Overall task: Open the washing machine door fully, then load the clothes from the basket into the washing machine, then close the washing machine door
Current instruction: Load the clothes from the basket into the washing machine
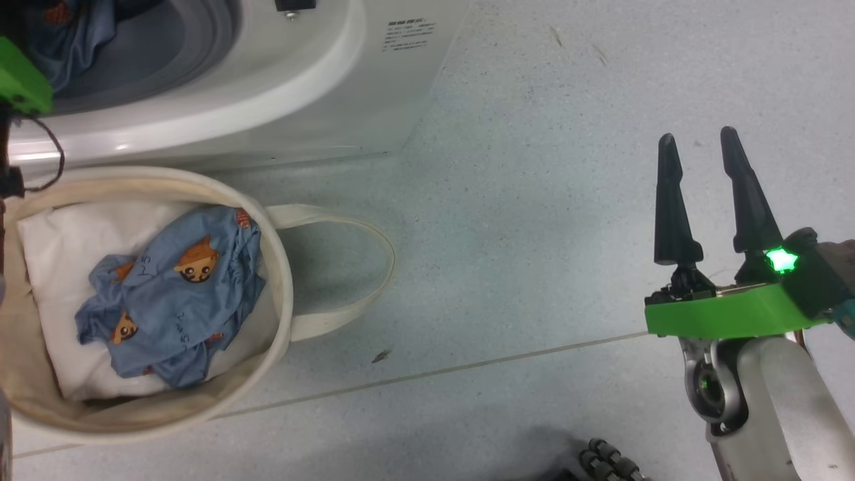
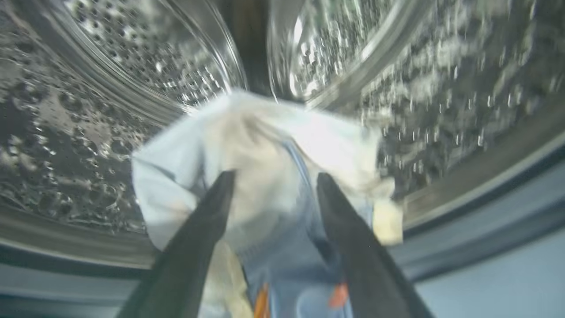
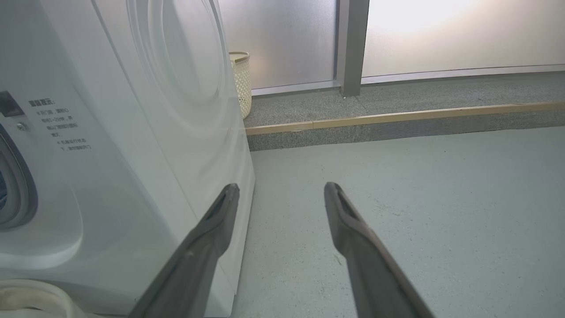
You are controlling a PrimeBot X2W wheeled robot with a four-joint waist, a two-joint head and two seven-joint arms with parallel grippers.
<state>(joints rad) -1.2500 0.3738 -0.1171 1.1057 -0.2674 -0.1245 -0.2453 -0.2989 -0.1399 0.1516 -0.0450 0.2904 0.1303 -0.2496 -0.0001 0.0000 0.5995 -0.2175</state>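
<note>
The white washing machine (image 1: 300, 87) stands at the top left, and its door is out of view. My left arm's green wrist mount (image 1: 20, 80) reaches into the opening, where blue cloth (image 1: 73, 33) shows. Inside the perforated steel drum (image 2: 110, 88), my left gripper (image 2: 274, 176) is open. A blurred light blue and cream garment (image 2: 265, 132) hangs between and beyond its fingers. The cream basket (image 1: 284, 267) sits in front of the machine. It holds blue clothes with orange prints (image 1: 174, 294) on white padding. My right gripper (image 1: 698, 137) hovers open and empty over the floor at the right.
One of the basket's loop handles (image 1: 361, 267) lies on the floor to its right. The machine's side panel (image 3: 132, 154) is close on the left of my right gripper (image 3: 282, 187). A cream wicker bin (image 3: 240, 79) and a raised step (image 3: 397, 117) lie beyond. Open grey floor (image 1: 534, 200) spreads between.
</note>
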